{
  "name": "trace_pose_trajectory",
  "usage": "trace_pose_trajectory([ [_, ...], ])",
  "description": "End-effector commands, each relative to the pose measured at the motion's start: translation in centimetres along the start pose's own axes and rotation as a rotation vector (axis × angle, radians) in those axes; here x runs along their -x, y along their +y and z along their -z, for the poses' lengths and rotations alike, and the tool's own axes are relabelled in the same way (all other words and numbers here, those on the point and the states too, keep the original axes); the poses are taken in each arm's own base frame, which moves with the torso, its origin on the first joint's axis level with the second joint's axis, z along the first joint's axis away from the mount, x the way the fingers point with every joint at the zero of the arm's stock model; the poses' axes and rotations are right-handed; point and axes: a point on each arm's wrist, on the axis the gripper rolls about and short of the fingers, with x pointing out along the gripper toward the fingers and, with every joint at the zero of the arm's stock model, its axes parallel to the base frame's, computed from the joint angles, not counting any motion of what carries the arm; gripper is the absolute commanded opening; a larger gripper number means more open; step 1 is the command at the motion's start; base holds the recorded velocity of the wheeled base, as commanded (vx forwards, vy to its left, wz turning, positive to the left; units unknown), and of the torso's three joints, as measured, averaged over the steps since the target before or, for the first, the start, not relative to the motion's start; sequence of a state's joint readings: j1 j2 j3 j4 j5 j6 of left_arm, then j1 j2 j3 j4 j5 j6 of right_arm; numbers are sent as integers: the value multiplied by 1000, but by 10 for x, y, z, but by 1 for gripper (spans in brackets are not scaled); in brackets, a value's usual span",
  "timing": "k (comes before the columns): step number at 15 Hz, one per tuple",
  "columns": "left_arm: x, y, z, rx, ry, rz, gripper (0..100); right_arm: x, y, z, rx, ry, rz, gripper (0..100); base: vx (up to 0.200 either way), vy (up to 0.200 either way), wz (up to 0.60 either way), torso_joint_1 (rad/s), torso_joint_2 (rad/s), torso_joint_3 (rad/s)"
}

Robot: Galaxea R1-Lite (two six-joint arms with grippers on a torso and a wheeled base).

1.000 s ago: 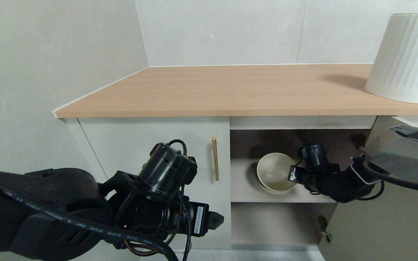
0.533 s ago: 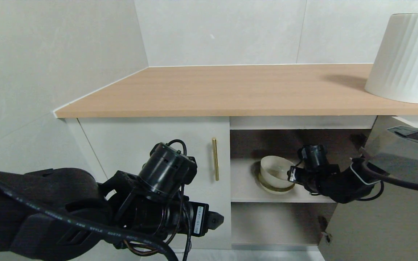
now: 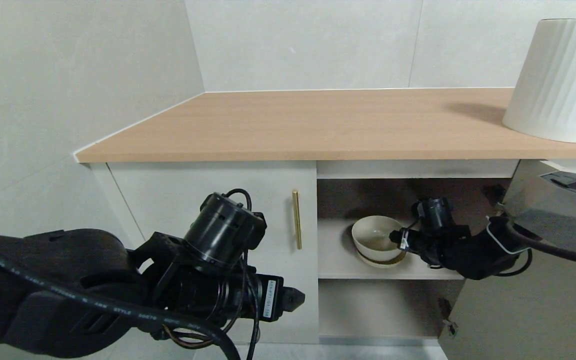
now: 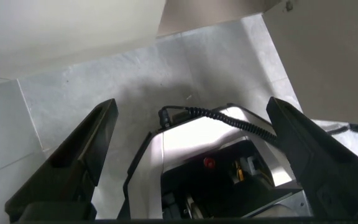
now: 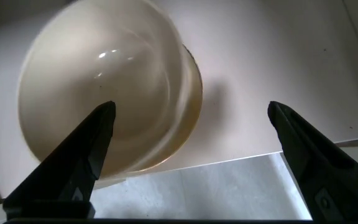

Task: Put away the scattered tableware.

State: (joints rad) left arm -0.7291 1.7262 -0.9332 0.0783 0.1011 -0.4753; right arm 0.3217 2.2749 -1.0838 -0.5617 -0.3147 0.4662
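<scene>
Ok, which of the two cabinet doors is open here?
The right door, swung out toward the robot, baring the shelf with the stacked bowls. The left door, the one with the brass handle, is shut.

Lower bowl [image 3: 384, 261] mostly hidden beneath the stacked upper bowl [image 3: 374, 238].

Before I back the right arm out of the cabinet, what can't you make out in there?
Head view: under the bowl only a rim of another dish shows; bowl or plate, unclear.
Head view: the right claw has a tip in front of the bowl's right rim; contact with the bowl unclear.
Head view: the right arm hides the shelf at its right end.
Head view: the picture's edge cuts off the white ribbed container.
</scene>
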Motion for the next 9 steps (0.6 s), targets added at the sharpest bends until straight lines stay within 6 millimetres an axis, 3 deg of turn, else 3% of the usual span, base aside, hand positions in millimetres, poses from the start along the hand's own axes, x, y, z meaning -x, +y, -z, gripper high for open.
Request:
trace_pose_trajectory([
  [1, 13, 6, -6, 24, -42, 4, 100, 11, 1, -7, -5, -16, -12, 100, 0, 0, 0, 0, 0, 0],
  [2, 16, 7, -7, 28, -53, 6, 100, 14, 0, -8, -6, -19, -13, 100, 0, 0, 0, 0, 0, 0],
  [3, 32, 14, -12, 52, -104, 10, 100, 33, -2, -12, 3, -9, -22, 100, 0, 0, 0, 0, 0, 0],
  [5, 59, 26, -13, 83, -173, 15, 100, 78, -4, -18, 22, 34, -85, 100, 0, 0, 0, 0, 0, 0],
  [7, 98, 40, -9, 113, -280, 32, 100, 142, -6, -24, 80, 73, -224, 100, 0, 0, 0, 0, 0, 0],
  [9, 121, 51, 5, 127, -321, 46, 100, 187, -14, -25, 111, 95, -258, 100, 0, 0, 0, 0, 0, 0],
])
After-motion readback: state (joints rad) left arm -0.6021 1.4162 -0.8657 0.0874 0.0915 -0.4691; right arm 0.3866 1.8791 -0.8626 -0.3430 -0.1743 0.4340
